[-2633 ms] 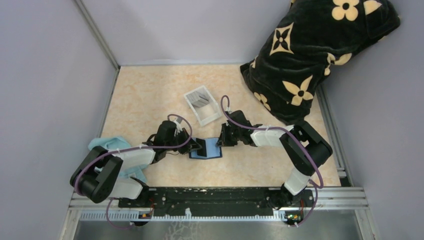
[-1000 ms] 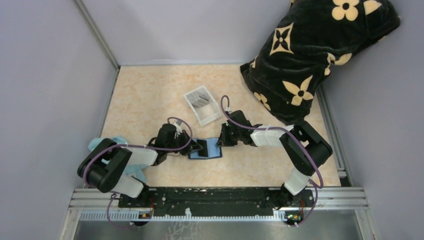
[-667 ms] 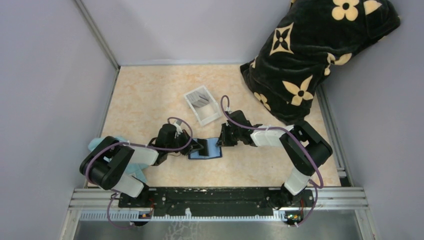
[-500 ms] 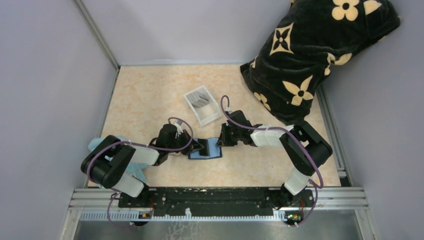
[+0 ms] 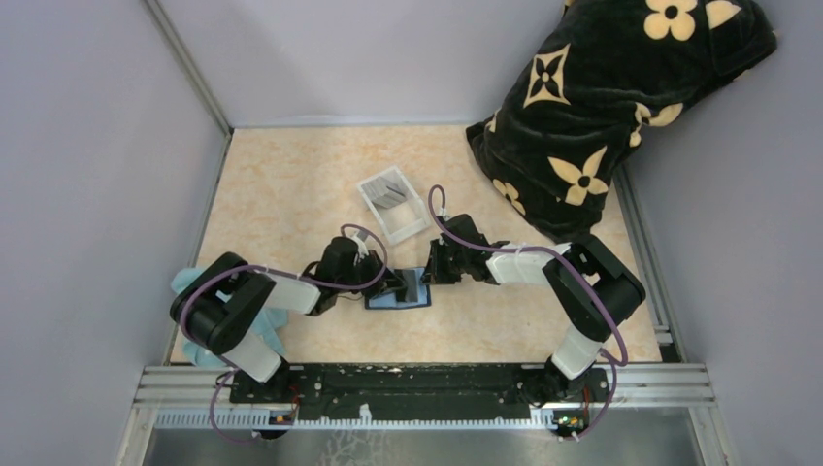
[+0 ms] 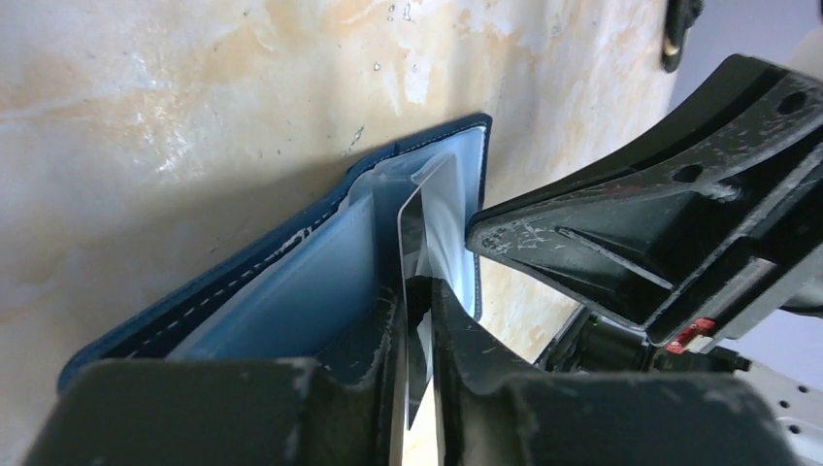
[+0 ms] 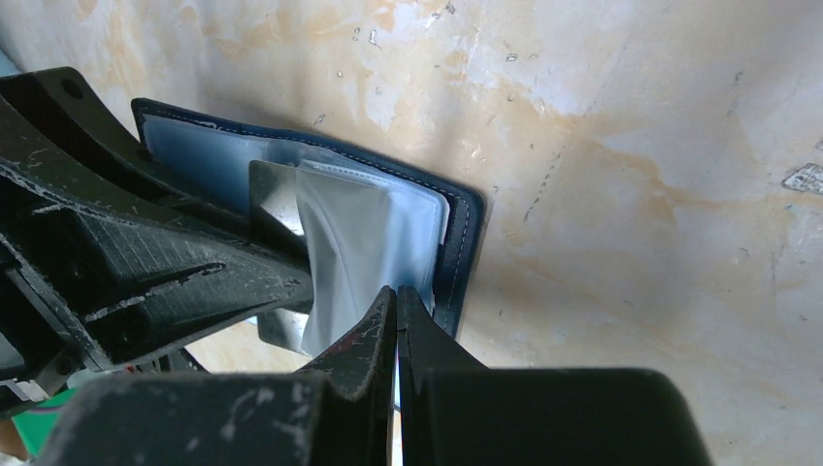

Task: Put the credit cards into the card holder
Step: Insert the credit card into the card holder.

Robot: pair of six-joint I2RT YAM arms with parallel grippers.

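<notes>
Here, left claw (image 6: 415, 291): fingers a sliver apart, a thin card (image 6: 423, 218) standing edge-on between them. Whether they press it cannot be told.
card: far end at the mouth of the clear pocket (image 7: 361, 243) inside the card holder (image 6: 281, 282).
right claw (image 7: 394, 303): fingers together, tips meeting at the pocket's near edge; a pinch on it cannot be confirmed.
card holder: navy, lying open on the bench (image 5: 291, 184) between both arms.
white tray (image 5: 406, 221): just beyond the holder, with grey cards (image 5: 387, 191) in its far end.
cushion (image 5: 621, 97): black with cream flowers, far right corner.
</notes>
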